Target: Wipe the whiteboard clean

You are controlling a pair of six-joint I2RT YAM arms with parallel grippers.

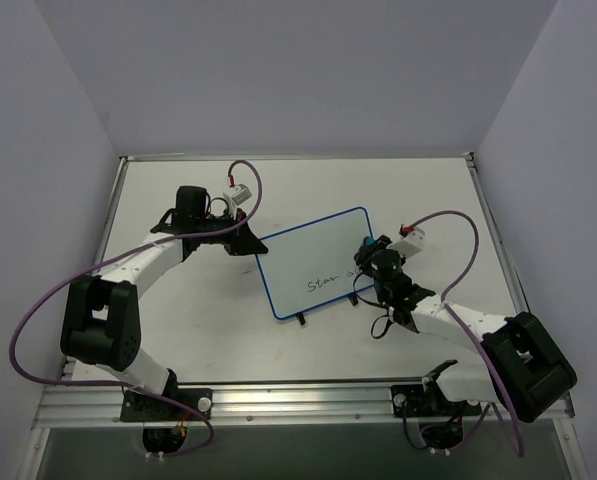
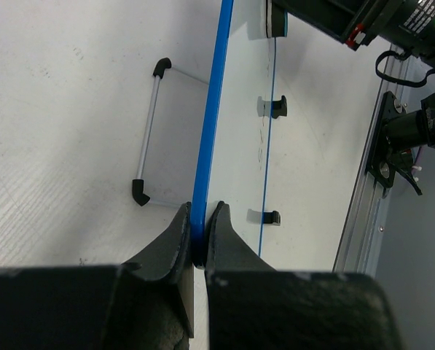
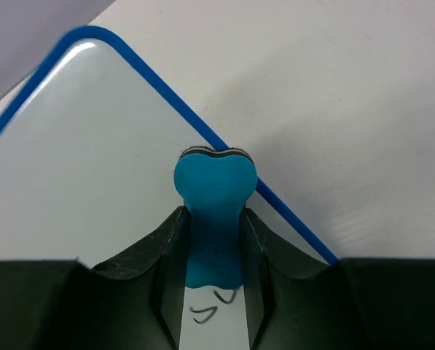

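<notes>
Left end effector (image 2: 200, 244) is closed down narrow, pinching the whiteboard (image 2: 240, 153) by its blue rim (image 2: 211, 109), one finger on each side of the edge. From the top camera that grip sits at about the board's 10 o'clock corner. Right end effector (image 3: 213, 219) is clamped on a little blue eraser (image 3: 215, 182). The eraser's tip is right at the rim on the board's 3 o'clock side. It looks like it's touching the surface, but I can't swear to contact from these angles.

The board itself is roughly mid-desk (image 1: 428, 190), rotated a bit so the long side runs 8 to 2 o'clock. The black handwriting (image 1: 328, 282) is down toward the board's 5 o'clock, just beside the eraser. Two small black feet (image 2: 274, 216) poke off the near long edge.

Handling-wise, my guess is a thin, stiff, light panel with a glossy, slick face, so it'll skate around on the desk the moment you rub it. That makes the rim pinch the right place to hold: edge only, well clear of the ink. My worry is that a single corner grip lets it pivot under sideways strokes. Light pressure and short passes over the writing, pushing toward the held corner rather than away, seems the smart play.
</notes>
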